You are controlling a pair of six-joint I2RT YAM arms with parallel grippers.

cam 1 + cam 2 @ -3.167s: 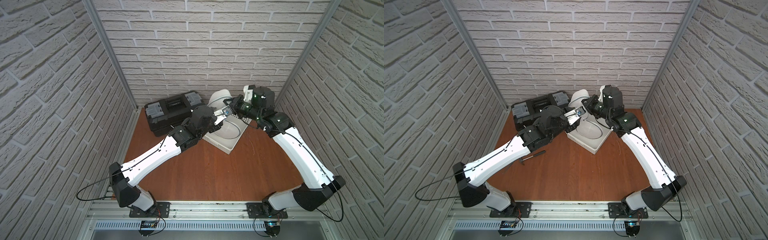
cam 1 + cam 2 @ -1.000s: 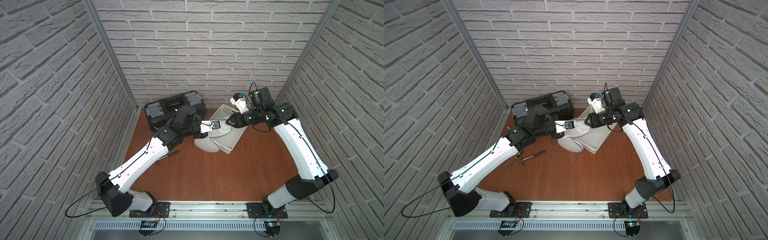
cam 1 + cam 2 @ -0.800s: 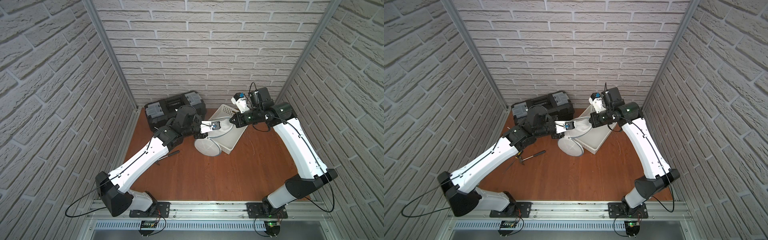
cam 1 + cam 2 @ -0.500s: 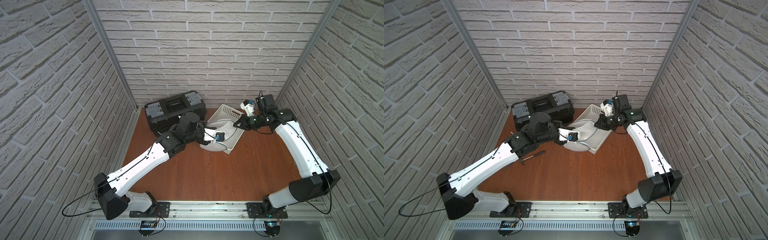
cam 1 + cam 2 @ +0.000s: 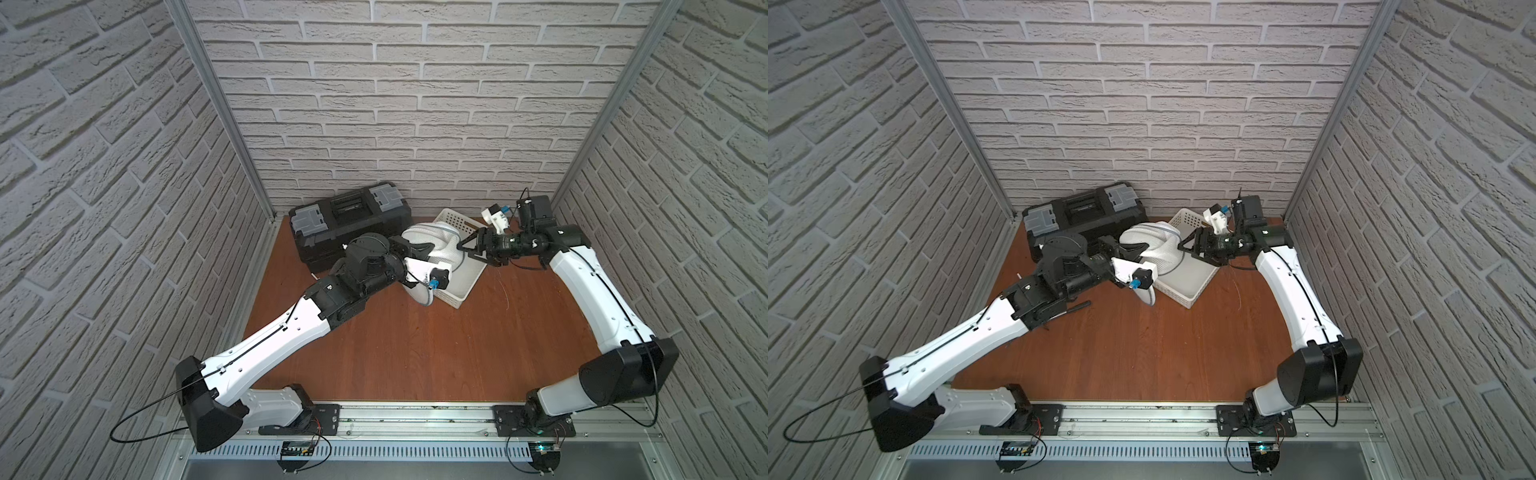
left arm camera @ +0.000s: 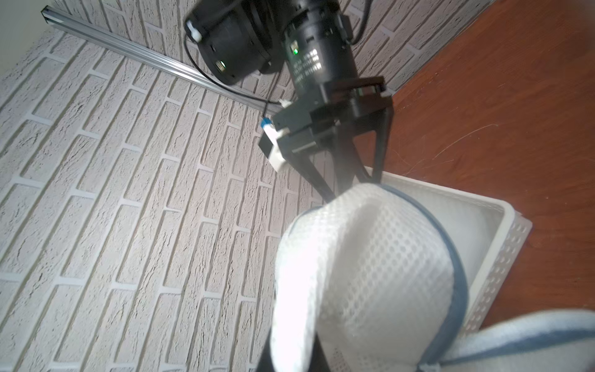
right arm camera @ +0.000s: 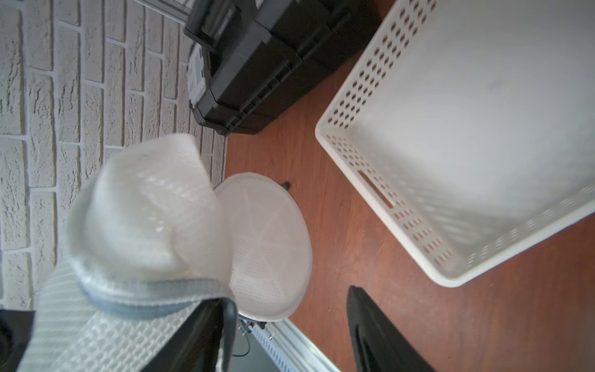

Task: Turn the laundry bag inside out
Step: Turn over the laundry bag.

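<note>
White mesh laundry bag [image 5: 436,243], grey-trimmed, bunched into a folded, puffy dome.

The white mesh laundry bag [image 6: 363,273] is seen at the lower right of the frame, in front of a perforated basket [image 6: 502,251]. At upper centre the right gripper [image 6: 352,188] is held spread, its fingertips at the bag's edge.

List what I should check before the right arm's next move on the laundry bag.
1. Hold: left tool shut on the laundry bag: ok.
2. Jaws: right tool open: ok.
3. Catch: grey trim inside the right tool's opening: cannot tell; it lies against one finger.
4. Lift: laundry bag off the table: cannot tell; its lower end hangs beside the basket.
</note>
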